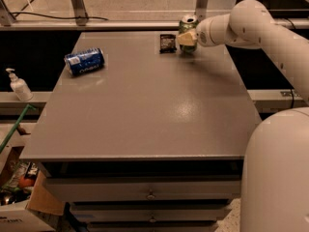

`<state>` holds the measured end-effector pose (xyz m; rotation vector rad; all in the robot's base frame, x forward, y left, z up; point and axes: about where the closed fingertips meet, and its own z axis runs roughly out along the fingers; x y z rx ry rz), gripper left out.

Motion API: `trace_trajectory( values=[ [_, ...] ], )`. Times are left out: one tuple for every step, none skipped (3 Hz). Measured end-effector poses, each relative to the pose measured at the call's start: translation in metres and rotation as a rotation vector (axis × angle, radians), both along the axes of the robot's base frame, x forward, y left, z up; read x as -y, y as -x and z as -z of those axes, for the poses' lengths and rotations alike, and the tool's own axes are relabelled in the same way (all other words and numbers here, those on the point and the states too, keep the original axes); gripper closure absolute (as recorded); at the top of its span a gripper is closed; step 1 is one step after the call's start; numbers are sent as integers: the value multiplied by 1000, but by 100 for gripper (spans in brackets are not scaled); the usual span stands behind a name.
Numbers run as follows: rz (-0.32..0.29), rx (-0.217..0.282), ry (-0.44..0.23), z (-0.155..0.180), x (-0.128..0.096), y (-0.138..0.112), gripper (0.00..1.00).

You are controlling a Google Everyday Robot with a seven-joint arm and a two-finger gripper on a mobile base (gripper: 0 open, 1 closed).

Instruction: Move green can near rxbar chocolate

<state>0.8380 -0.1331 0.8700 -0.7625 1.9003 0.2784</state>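
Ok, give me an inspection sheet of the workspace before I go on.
Surface: grey table, drawers below.
Job's things: green can upright at the far edge, close right of the rxbar chocolate, which lies flat.
Clutter: blue can on its side, far left.
Grippers: gripper at the far edge, shut on the green can.
Cables: dark cable on the floor beyond the table.
Surroundings: pump bottle on the left ledge; cardboard box lower left.

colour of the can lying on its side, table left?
The tipped can is blue with pale print, clear in the camera view. The gripper is at the green can.
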Motion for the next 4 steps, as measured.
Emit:
trace_trajectory(
  values=[
    [7, -8, -7, 8, 2, -4, 100],
    [-1, -23, -18, 13, -3, -5, 84],
    [-4, -34, -21, 17, -6, -6, 60],
    [-4, -34, -21, 15, -6, -6, 37]
  ],
)
